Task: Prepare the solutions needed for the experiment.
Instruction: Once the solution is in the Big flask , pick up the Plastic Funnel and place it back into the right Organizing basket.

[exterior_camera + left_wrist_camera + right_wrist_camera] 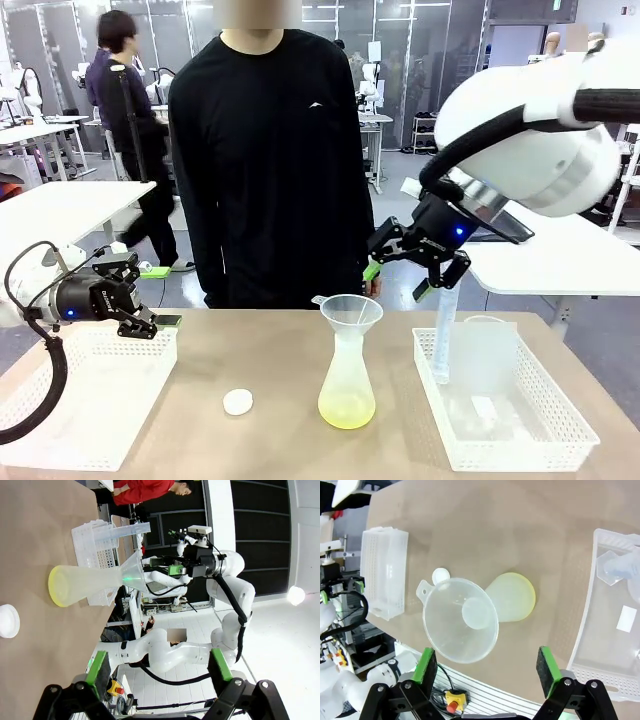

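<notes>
Above the funnel [351, 311], open right claw [408, 279]; yellow-green solutions [346, 409] below

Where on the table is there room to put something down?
Bare tabletop lies between the left basket and the flask, beyond the white disc. A narrower strip runs between the flask and the right basket. That basket is crowded with a cylinder and beaker.

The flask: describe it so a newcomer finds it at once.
Near the middle of the brown table stands a translucent conical flask with a funnel in its neck. Unlike the small white disc beside it, it holds shallow pale yellow-green liquid.
</notes>
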### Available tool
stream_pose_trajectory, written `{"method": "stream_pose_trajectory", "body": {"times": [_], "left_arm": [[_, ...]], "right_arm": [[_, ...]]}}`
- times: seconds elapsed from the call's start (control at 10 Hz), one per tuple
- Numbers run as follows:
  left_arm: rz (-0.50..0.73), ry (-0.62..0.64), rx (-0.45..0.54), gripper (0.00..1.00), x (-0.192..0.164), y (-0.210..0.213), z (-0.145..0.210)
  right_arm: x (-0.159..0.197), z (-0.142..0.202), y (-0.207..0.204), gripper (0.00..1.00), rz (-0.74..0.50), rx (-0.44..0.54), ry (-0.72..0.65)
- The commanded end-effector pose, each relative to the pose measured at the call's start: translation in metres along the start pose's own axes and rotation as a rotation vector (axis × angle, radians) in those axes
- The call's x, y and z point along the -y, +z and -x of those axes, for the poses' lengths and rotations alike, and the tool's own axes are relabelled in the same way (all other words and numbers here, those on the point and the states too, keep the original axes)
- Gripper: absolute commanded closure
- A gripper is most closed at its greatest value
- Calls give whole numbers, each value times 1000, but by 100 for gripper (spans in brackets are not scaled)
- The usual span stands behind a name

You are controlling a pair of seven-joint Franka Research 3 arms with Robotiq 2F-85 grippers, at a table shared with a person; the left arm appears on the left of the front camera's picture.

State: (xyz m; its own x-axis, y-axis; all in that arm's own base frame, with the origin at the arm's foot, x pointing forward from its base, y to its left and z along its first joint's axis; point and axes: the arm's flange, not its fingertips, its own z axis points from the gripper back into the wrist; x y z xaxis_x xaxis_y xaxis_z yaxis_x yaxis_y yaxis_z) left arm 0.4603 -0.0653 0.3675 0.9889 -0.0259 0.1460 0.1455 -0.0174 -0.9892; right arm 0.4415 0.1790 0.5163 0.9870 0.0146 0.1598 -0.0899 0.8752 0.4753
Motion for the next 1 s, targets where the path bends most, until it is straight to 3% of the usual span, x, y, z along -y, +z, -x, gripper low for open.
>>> {"method": "stream_pose_trajectory", "body": {"times": [0.0, 0.9], "left_arm": [[-3, 2, -5, 0, 3, 0, 0], [-3, 2, -5, 0, 3, 0, 0]], "right_arm": [[-11, -12, -1, 0, 31, -38, -21], [6, -10, -45, 0, 30, -6, 4]]}}
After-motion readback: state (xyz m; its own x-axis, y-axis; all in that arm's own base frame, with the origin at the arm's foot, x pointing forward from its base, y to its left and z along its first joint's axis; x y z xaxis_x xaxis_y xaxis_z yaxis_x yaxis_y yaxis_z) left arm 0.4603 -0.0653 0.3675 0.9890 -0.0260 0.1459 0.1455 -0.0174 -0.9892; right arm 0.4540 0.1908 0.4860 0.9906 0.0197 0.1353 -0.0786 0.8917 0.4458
